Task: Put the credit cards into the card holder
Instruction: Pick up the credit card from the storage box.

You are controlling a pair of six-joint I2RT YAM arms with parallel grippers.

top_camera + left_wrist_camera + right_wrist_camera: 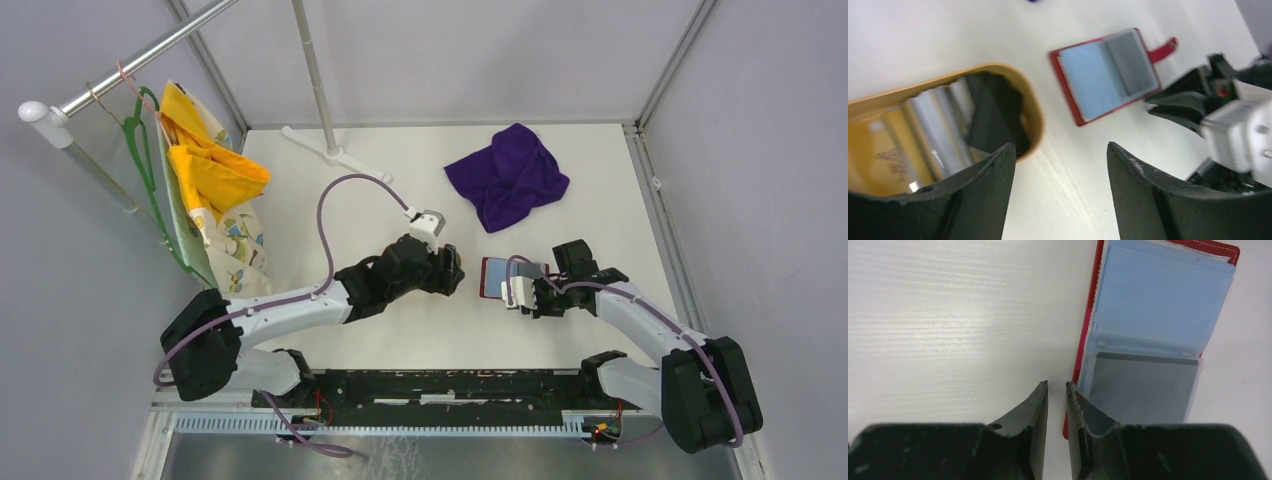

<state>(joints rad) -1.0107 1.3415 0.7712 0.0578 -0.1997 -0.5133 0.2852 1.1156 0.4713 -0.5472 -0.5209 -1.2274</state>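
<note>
Card holder: a red folding wallet point(1103, 75), lying open and flat on the white counter point(948, 315), near the middle and in front of the right arm.
Holder inside: clear, pale-blue plastic sleeves point(1163, 295) stacked over the red cover. White stitching shows along the red border.
Snap tab: a red strap point(1164, 50) sticking out from one short side, resting on the counter.
Card in holder: one grey card point(1143, 387) sits inside the near sleeve.
Credit cards: the others point(938, 130), silvery-grey and black, lie overlapping in an oval tan wooden tray point(1034, 112) just beside the holder, apart from it.
Right claw: point(1057, 385) at the holder's near edge, with only a thin gap between the jaws. One fingertip overlaps the red border, and I cannot tell whether that edge is pinched.
Left claw: point(1060, 145) spread wide with nothing between the jaws, hovering over the tray's end and the bare counter between tray and holder.
Farther off: a crumpled purple cloth point(508, 178) lies beyond the holder, well apart. Yellow fabric point(215, 170) hangs on a green hanger point(148, 150) at the far left.
</note>
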